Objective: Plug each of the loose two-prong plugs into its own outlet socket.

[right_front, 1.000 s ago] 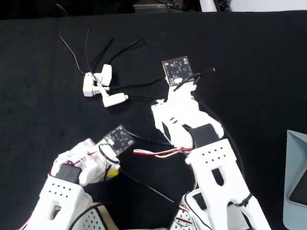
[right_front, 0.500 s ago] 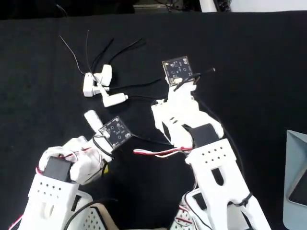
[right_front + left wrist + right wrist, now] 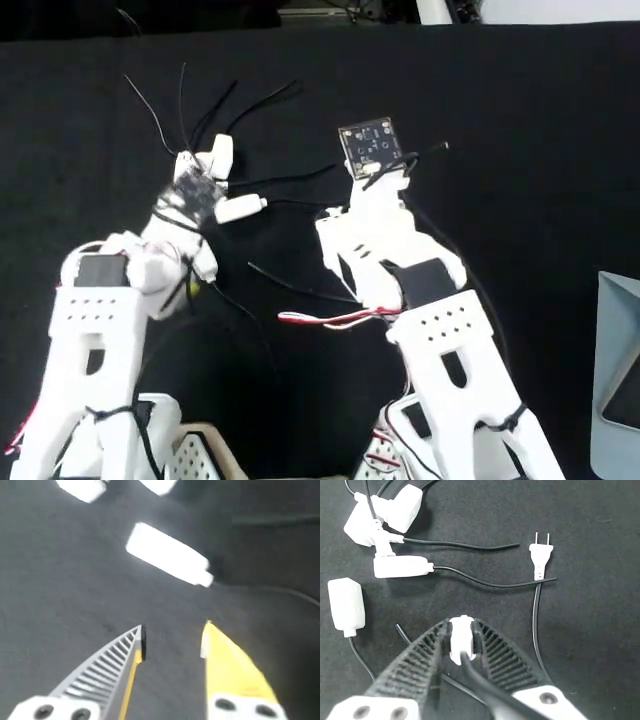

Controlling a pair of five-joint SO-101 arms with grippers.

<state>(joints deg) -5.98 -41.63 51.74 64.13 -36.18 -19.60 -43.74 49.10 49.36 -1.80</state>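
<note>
The left gripper [image 3: 173, 630] hangs with jaws apart near a white socket [image 3: 167, 560] — blurred, so perhaps a plug body — while the right gripper [image 3: 462, 624] clamps its jaws on a white plug [image 3: 461, 642] above the black tabletop [image 3: 600, 590], a loose plug [image 3: 540, 555] lying nearby.

Black table [image 3: 540, 130] carries white socket cluster [image 3: 380, 512]. Single socket [image 3: 402, 566] just beside cluster, lone socket [image 3: 346, 603] near cluster, loose two-prong plug [image 3: 540, 555] well apart from cluster. Black cables [image 3: 470, 544] trail from cluster.
</note>
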